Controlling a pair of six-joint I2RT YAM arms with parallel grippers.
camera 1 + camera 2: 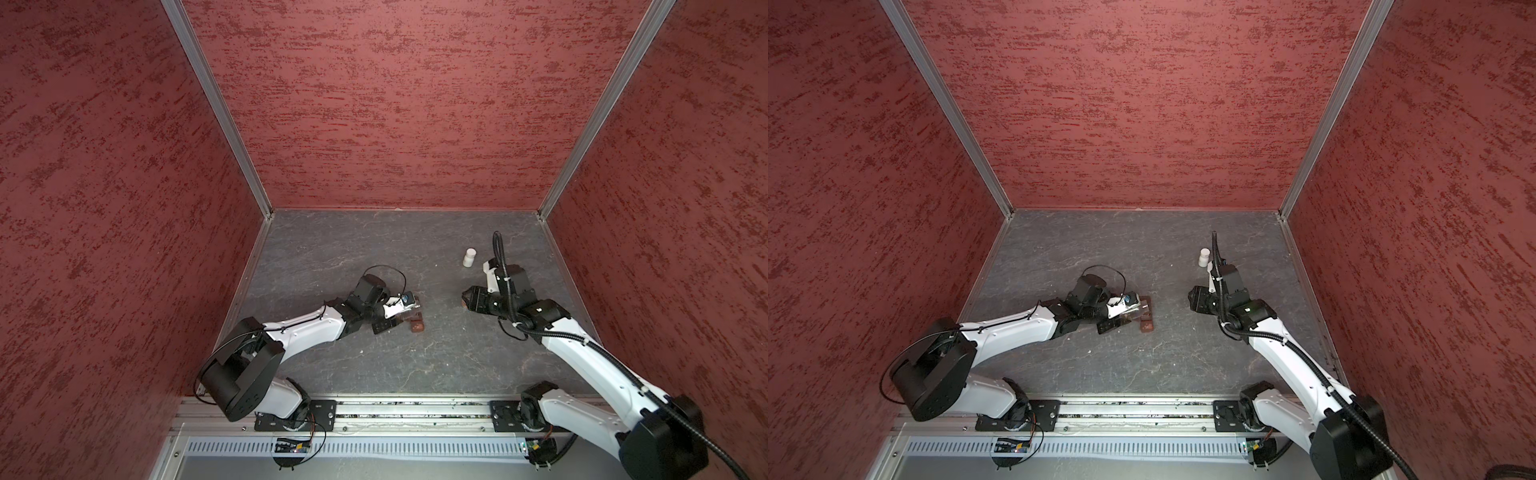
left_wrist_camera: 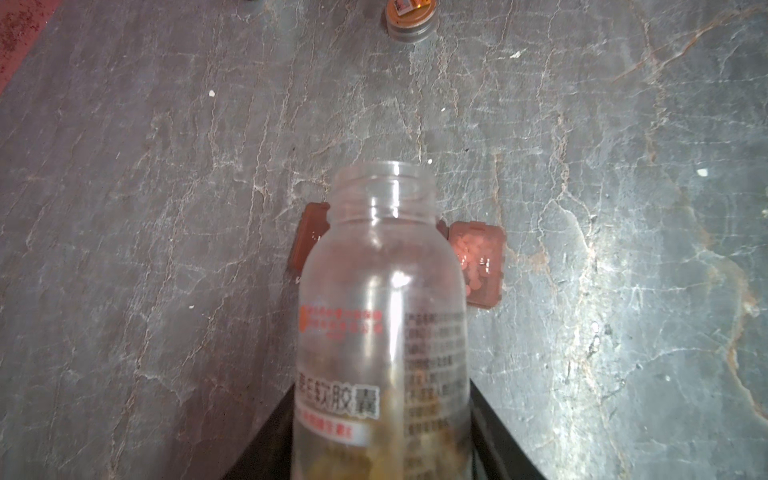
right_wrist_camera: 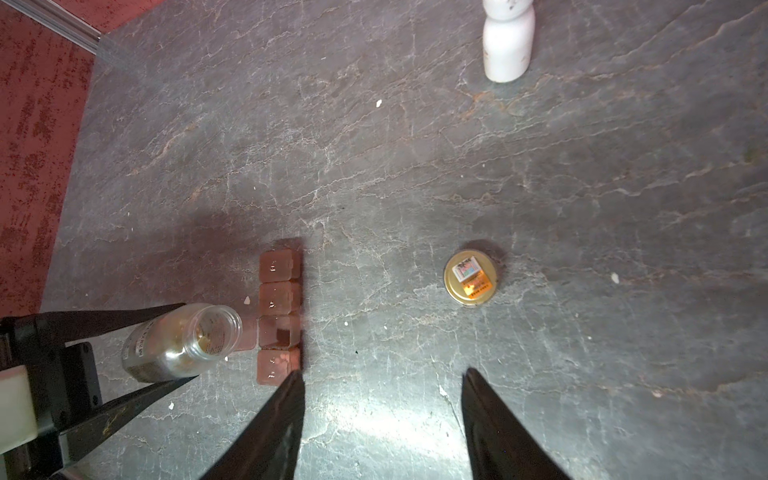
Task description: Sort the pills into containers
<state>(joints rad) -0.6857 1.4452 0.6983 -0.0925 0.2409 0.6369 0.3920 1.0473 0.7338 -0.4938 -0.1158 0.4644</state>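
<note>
The containers (image 3: 279, 316) are a short brown strip of square compartments, seen in both top views (image 1: 417, 322) (image 1: 1145, 319). One compartment near the middle of the strip has its lid swung open. An end compartment (image 2: 478, 262) shows small pinkish pills through its lid. My left gripper (image 2: 384, 384) (image 3: 189, 340) is shut on a clear uncapped bottle (image 2: 382, 299) (image 1: 410, 307). The bottle lies tilted, its mouth just over the strip, with yellowish pills (image 3: 203, 338) inside. My right gripper (image 3: 383, 372) (image 1: 467, 299) hangs open over bare table, both fingertips well to the right of the strip.
The bottle's gold-orange cap (image 3: 471, 277) (image 2: 409, 16) lies flat on the table between the strip and my right gripper. A small white bottle (image 1: 469, 257) (image 3: 508, 45) stands further back. Tiny white specks (image 1: 360, 352) dot the slate surface. Red walls enclose three sides.
</note>
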